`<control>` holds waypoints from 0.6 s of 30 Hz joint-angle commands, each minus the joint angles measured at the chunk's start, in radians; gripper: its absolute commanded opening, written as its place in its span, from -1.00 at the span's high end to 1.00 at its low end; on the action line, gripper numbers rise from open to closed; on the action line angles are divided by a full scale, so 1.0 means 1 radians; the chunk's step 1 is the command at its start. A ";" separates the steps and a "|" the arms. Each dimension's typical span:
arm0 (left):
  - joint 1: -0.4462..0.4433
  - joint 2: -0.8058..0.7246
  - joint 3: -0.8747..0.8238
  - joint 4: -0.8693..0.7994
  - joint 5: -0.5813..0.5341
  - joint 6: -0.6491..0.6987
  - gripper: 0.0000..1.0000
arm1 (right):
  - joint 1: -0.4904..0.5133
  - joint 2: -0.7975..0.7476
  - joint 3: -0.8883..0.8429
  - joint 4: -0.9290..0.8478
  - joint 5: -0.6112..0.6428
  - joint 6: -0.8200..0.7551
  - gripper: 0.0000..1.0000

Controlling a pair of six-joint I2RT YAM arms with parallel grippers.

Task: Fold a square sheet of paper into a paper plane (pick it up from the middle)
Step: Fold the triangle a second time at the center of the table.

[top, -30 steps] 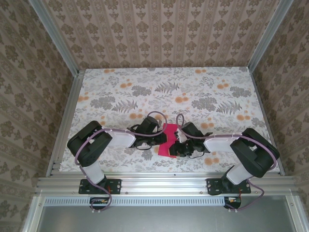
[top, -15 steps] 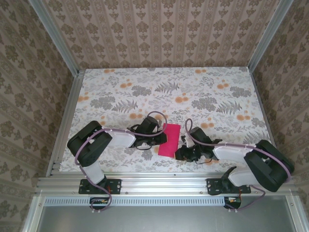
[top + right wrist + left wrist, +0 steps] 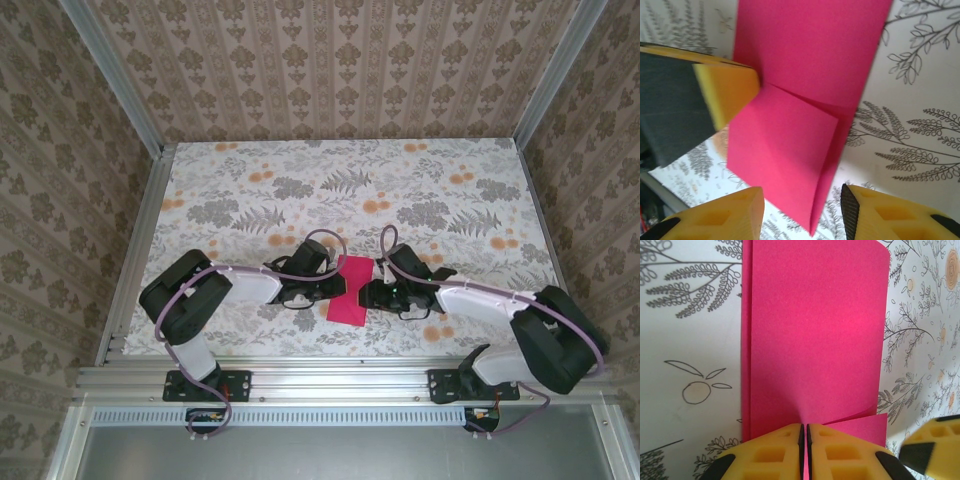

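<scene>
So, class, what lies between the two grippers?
The folded paper. In the top view it spans the stretch from the left gripper to the right gripper, one side reaching each.

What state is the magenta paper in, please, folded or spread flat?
Folded: the magenta paper is a narrow doubled rectangle, layered edges showing along one side, a corner flap turned over it.

left arm [image 3: 250,287] jaws pressed together, right arm [image 3: 475,298] jaws parted.
</scene>
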 commanded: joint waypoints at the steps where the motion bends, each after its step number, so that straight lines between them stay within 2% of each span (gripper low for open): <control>1: -0.006 -0.006 0.009 -0.046 -0.022 0.006 0.73 | -0.004 0.037 0.028 0.013 0.018 0.009 0.07; 12: -0.007 -0.008 0.008 -0.048 -0.018 0.005 0.73 | -0.004 0.138 0.038 0.090 0.000 0.034 0.20; 18: -0.008 -0.009 0.008 -0.048 -0.017 0.004 0.73 | -0.005 0.148 0.036 0.135 -0.021 0.058 0.35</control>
